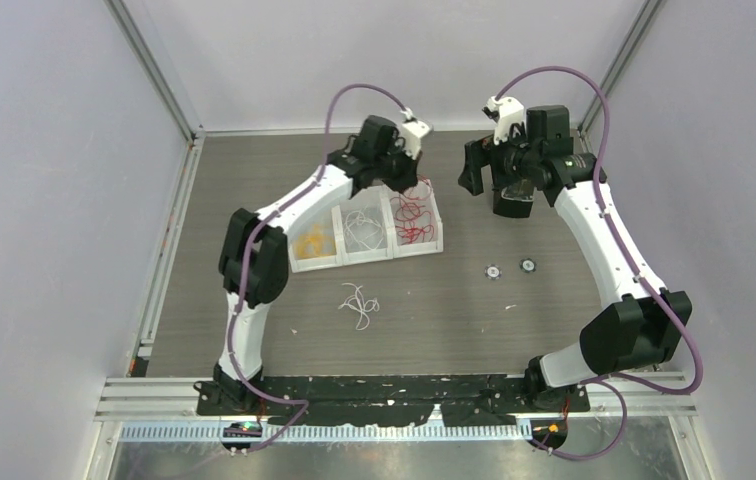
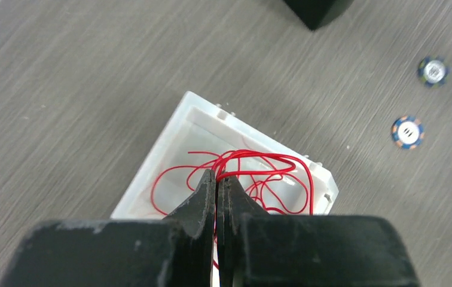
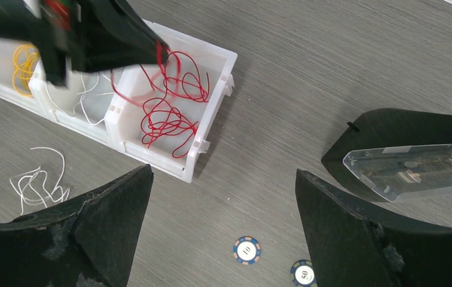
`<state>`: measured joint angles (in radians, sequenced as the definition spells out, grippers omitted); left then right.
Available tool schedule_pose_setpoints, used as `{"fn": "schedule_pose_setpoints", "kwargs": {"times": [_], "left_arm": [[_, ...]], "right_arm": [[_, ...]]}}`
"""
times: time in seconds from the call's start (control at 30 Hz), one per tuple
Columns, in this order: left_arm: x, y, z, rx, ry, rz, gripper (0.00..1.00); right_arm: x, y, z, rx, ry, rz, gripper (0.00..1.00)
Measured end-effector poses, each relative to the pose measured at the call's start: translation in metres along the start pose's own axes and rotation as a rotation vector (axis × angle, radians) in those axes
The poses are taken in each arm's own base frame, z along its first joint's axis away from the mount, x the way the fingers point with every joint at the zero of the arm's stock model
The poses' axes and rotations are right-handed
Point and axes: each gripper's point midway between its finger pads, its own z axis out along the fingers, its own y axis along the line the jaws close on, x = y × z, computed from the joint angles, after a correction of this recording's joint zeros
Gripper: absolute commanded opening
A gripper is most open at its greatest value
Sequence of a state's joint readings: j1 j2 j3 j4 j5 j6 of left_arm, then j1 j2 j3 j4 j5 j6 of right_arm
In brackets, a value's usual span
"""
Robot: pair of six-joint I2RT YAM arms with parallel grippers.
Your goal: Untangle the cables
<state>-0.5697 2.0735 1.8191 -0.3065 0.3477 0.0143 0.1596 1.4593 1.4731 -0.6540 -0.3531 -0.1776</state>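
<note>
A white three-compartment tray (image 1: 394, 254) holds the sorted cables: yellow ones (image 1: 314, 240) on the left, white ones (image 1: 362, 228) in the middle, red ones (image 1: 412, 215) on the right. My left gripper (image 2: 217, 173) hangs just above the red compartment (image 2: 146, 179), shut on a strand of red cable (image 2: 271, 158) that loops down into the heap. A loose tangle of white cable (image 1: 359, 303) lies on the table in front of the tray, also at the left of the right wrist view (image 3: 35, 182). My right gripper (image 3: 223, 170) is open and empty, raised to the right of the tray.
Two poker chips (image 1: 493, 271) (image 1: 528, 265) lie on the table right of the tray, below the right gripper (image 1: 494, 185). Grey walls enclose the table on three sides. The arm bases sit at the near edge.
</note>
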Motion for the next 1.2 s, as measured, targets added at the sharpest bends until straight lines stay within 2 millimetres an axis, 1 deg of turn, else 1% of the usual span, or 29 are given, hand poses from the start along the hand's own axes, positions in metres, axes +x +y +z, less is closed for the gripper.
{"fn": "schedule_pose_setpoints", "kwargs": {"times": [0.1,0.17,0.27,0.37,0.43,0.47,0.53,0.57,0.67,0.7,0.73,0.83,0.93,0.97,1.03,1.1,1.13,1.17,1.2], "left_arm": [[0.02,-0.015,0.022,-0.014,0.102,0.076,0.0],[0.032,-0.016,0.036,-0.028,0.159,0.105,0.0],[0.059,-0.006,0.049,-0.07,0.257,0.135,0.0],[0.084,0.003,0.054,-0.103,0.348,0.158,0.0],[0.095,0.007,0.057,-0.118,0.393,0.164,0.0],[0.099,0.009,0.058,-0.122,0.41,0.165,0.04],[0.102,0.01,0.059,-0.131,0.433,0.172,0.24],[0.102,0.01,0.058,-0.132,0.441,0.179,0.32],[0.101,0.009,0.057,-0.127,0.438,0.174,0.49],[0.101,0.008,0.055,-0.125,0.43,0.169,0.52],[0.11,0.005,0.051,-0.114,0.444,0.159,0.54],[0.091,-0.004,0.03,-0.092,0.408,0.158,0.63],[0.047,-0.018,0.006,-0.062,0.311,0.17,0.8],[0.029,-0.023,-0.006,-0.05,0.268,0.177,0.85],[-0.009,-0.035,-0.036,-0.018,0.173,0.189,0.9],[-0.041,-0.049,-0.076,0.025,0.075,0.2,0.95],[-0.051,-0.053,-0.095,0.042,0.039,0.202,0.96],[-0.058,-0.057,-0.122,0.065,-0.009,0.201,0.97],[-0.06,-0.057,-0.142,0.077,-0.037,0.193,0.98]], "right_arm": [[0.001,0.0,0.0,-0.003,0.001,0.003,0.95],[0.004,0.0,0.001,-0.007,0.007,0.007,0.95],[0.014,0.0,0.004,-0.013,0.03,0.019,0.95],[0.022,0.0,0.006,-0.021,0.047,0.029,0.95],[0.023,0.0,0.006,-0.026,0.048,0.032,0.95],[0.023,0.0,0.006,-0.028,0.046,0.032,0.95],[0.022,0.0,0.006,-0.033,0.042,0.032,0.95],[0.022,0.0,0.006,-0.034,0.042,0.032,0.95],[0.021,0.002,0.006,-0.046,0.038,0.033,0.95],[0.021,0.003,0.006,-0.049,0.037,0.033,0.95],[0.02,0.003,0.006,-0.053,0.033,0.032,0.95],[0.018,0.004,0.007,-0.06,0.022,0.028,0.95],[0.015,0.005,0.007,-0.066,0.014,0.024,0.95],[0.015,0.005,0.007,-0.07,0.012,0.022,0.95],[0.014,0.007,0.007,-0.079,0.008,0.018,0.96],[0.014,0.011,0.007,-0.107,0.004,0.006,0.97],[0.014,0.014,0.007,-0.125,0.004,-0.003,0.97],[0.015,0.02,0.007,-0.145,0.008,-0.014,0.97],[0.017,0.024,0.008,-0.16,0.016,-0.023,0.97]]}}
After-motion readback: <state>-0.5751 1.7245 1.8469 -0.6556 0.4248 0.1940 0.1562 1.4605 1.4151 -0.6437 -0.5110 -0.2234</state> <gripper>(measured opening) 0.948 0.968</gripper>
